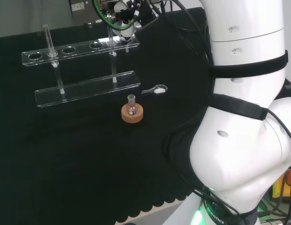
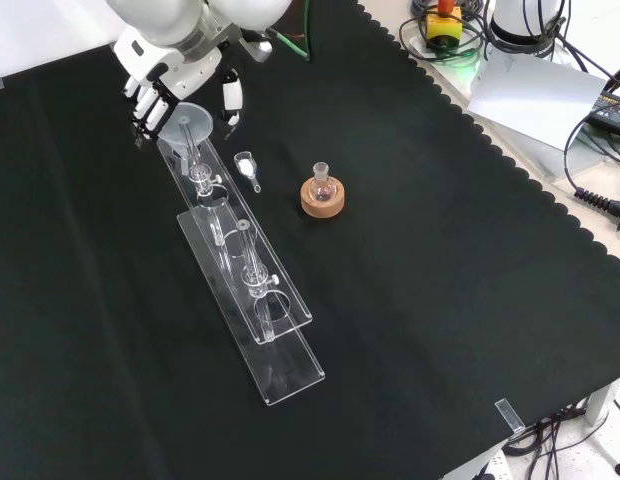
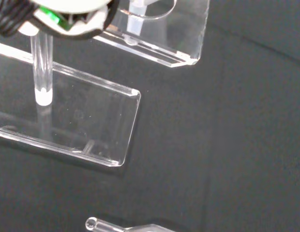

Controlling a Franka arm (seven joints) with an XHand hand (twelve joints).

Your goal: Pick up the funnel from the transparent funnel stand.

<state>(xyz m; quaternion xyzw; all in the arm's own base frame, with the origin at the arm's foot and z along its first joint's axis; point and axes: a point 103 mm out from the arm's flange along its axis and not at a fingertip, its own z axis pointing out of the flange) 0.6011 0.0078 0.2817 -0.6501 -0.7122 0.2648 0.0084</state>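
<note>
A clear funnel (image 2: pixel 191 123) sits in the end hole of the transparent stand (image 2: pixel 252 300), its stem hanging down through the upper shelf. Just above it is the hand (image 2: pixel 180 82), coming in from the front view's top. The fingers (image 2: pixel 143 104) reach down on the funnel's left and the thumb (image 2: pixel 231 97) on its right, fairly straight. A small gap shows only on the right side of the funnel's rim. In the head view the hand (image 1: pixel 125 19) hovers over the right end of the stand (image 1: pixel 84 88). The wrist view looks down past the hand (image 3: pixel 67 14) on the stand's base plate (image 3: pixel 106 130).
A small round flask (image 2: pixel 322 182) stands on a cork ring (image 2: pixel 323 203) to the right of the stand in the front view. A small clear scoop (image 2: pixel 247 168) lies between them, close to the hand. The cloth's scalloped edge (image 2: pixel 470 130) runs far right.
</note>
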